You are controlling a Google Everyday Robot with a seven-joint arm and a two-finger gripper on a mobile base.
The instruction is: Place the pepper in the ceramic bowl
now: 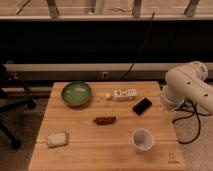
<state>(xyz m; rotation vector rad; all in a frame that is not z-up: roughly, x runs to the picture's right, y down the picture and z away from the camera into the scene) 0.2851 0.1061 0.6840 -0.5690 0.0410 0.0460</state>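
Observation:
The pepper [105,120], small and dark red-brown, lies flat near the middle of the wooden table [90,155]. The ceramic bowl [76,93], round, glossy green and empty, stands at the back left, up and to the left of the pepper. My white arm [189,85] is folded at the table's right side. My gripper [168,114] hangs below it over the right edge, far to the right of the pepper and well away from the bowl.
A black phone [142,106] and a white packet [122,94] lie at the back right. A white cup [142,139] stands at the front right. A pale sponge-like block [57,139] lies at the front left. A chair base [10,107] is on the left.

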